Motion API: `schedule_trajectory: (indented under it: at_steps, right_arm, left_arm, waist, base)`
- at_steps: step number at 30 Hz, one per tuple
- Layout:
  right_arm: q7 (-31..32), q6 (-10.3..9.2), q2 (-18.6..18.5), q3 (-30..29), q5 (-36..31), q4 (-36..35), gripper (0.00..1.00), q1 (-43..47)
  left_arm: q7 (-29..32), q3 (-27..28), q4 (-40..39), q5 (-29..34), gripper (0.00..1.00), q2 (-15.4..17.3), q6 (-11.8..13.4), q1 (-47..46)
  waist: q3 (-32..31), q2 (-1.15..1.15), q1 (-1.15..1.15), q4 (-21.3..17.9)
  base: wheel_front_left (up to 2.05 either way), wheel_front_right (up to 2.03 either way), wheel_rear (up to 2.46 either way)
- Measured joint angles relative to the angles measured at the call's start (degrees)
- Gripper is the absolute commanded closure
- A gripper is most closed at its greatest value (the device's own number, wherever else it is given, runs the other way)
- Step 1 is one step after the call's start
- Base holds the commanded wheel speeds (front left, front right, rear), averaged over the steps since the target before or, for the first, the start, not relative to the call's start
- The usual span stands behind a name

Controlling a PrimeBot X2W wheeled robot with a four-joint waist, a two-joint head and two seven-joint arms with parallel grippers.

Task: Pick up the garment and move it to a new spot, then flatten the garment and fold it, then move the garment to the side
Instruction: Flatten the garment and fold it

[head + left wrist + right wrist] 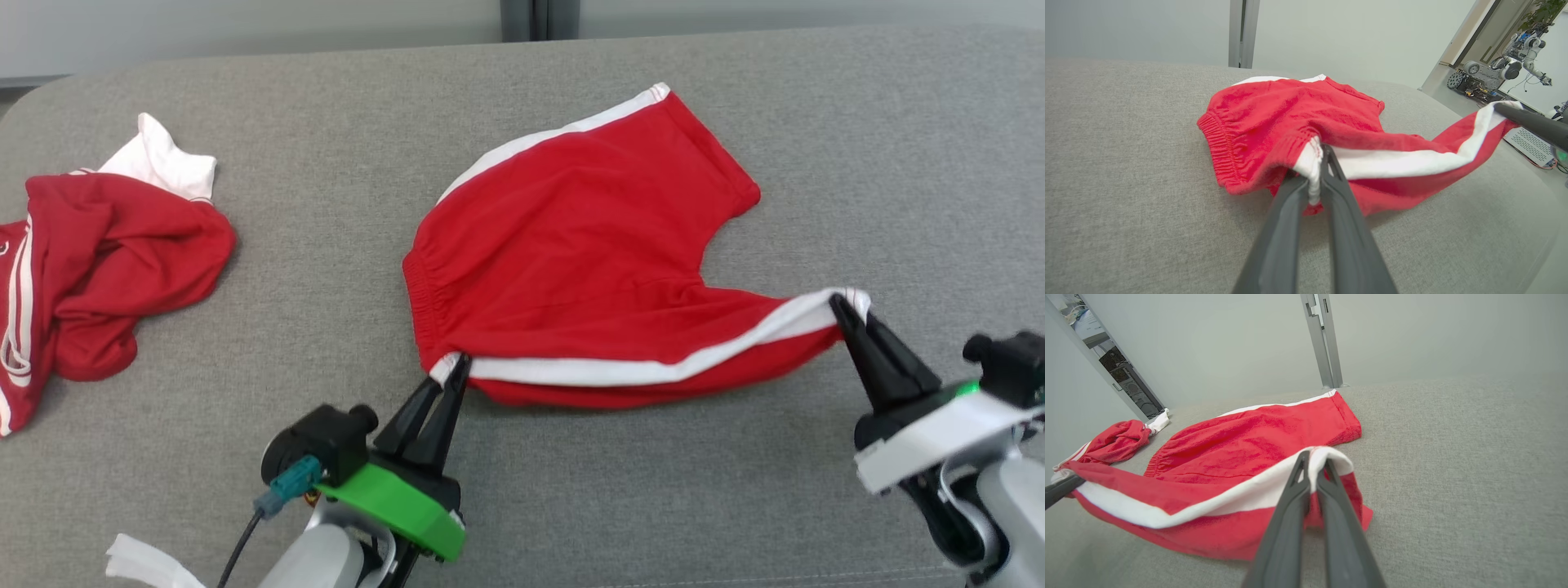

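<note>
You have nothing to read here: no text, label, brand, number or sign can be made out on the red garment (571, 245) at the centre of the frame or on the crumpled red clothing (106, 269) at the left edge.

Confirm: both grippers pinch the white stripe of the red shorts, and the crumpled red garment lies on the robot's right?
No: the head view shows the crumpled red garment on the robot's left. The left gripper and right gripper both pinch the white stripe of the red shorts.
</note>
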Motion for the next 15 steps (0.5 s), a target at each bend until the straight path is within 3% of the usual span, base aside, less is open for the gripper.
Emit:
schedule_trajectory:
  at_steps: [6,15]
  right_arm:
    - [4.0,-0.01,-1.8,1.3,-0.3,4.4,1.00,-13.3]
    - [9.2,0.00,-1.4,4.6,0.2,21.1,1.00,-35.3]
  left_arm:
    - [0.0,1.2,2.7,-0.6,1.00,-2.4,-0.2,-8.0]
    - [0.0,1.8,13.0,-1.9,1.00,-6.7,-0.5,-22.0]
  waist:
    - [2.3,0.00,0.00,1.9]
    - [8.0,0.00,0.00,5.8]
  base:
    - [0.00,0.00,0.00]
    - [0.00,0.00,0.00]
